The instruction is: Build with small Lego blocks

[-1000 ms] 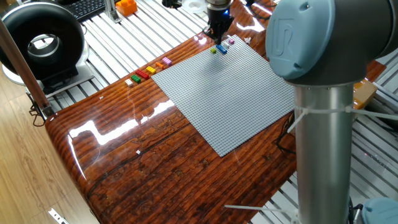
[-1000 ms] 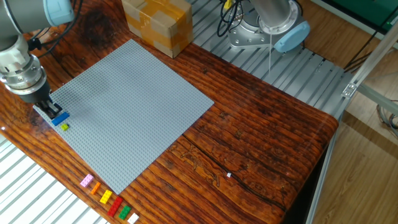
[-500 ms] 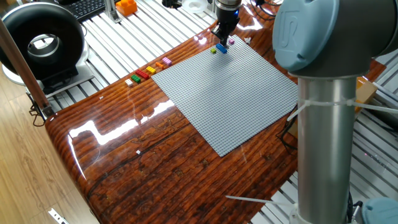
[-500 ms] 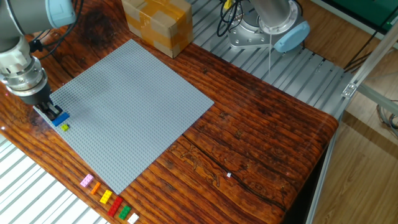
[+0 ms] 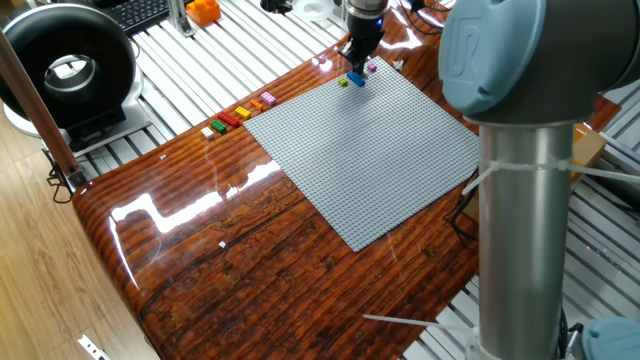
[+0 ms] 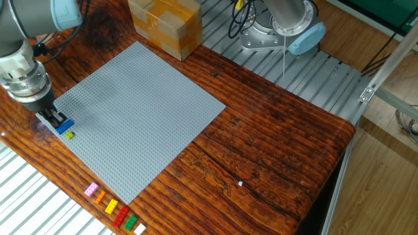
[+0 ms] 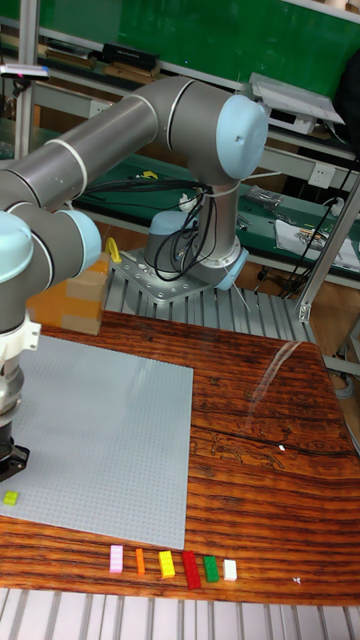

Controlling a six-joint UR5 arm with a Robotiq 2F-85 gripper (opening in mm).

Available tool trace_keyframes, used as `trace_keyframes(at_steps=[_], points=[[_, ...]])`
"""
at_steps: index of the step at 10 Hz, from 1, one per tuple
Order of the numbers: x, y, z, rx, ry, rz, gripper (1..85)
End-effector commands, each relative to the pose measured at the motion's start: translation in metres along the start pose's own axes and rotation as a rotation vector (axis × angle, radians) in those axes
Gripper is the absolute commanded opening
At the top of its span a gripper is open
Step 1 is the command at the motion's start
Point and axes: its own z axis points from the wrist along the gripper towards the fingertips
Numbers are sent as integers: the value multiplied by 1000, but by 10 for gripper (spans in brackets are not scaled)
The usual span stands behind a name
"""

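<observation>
Blue brick (image 6: 64, 126) under tool (image 6: 52, 119), cropped from tall view.

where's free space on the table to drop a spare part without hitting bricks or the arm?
Most of the grey studded baseplate is bare. So is the wood between its edge and the table's rounded end. Crowded spots: the baseplate corner where the tool sits over a blue brick and small yellow-green brick, and the row of loose coloured bricks along the table edge.
</observation>
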Motion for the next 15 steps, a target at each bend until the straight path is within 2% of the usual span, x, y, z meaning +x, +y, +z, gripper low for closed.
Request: trace_keyframes(at_steps=[1,3,5,7,9,13,15], points=[[1,7,-6,21,14,43,10],[-1,15,-3,48,5,66,10],[-2,19,-3,59,3,77,10],[-1,18,-4,62,5,72,10],[-1,9,-6,94,6,55,10],[1,5,-10,103,16,52,10],[2,4,-6,85,9,47,10]])
